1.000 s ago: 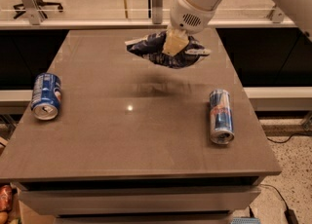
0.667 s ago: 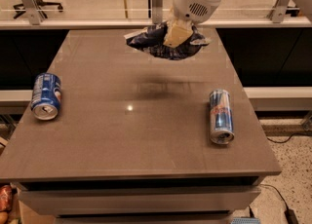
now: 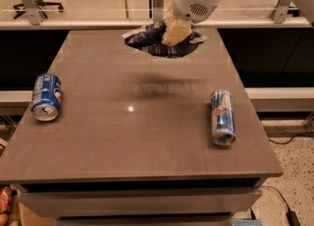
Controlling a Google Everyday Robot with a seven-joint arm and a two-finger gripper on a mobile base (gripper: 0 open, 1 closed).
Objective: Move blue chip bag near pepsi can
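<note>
My gripper (image 3: 174,34) is shut on the blue chip bag (image 3: 153,40), a crumpled dark blue foil bag, and holds it in the air above the far middle of the table; its shadow lies on the tabletop below. The pepsi can (image 3: 46,97), short and bright blue with a silver top, lies on its side near the table's left edge, well to the left of and nearer than the bag.
A slimmer blue-and-silver can (image 3: 222,117) with red marks lies on its side at the right of the brown table (image 3: 137,141). A glass railing and office chairs stand behind the table. A cable lies on the floor at the lower right.
The gripper has lifted the chip bag higher and carried it slightly left, away from the tabletop. Both cans have stayed put.
</note>
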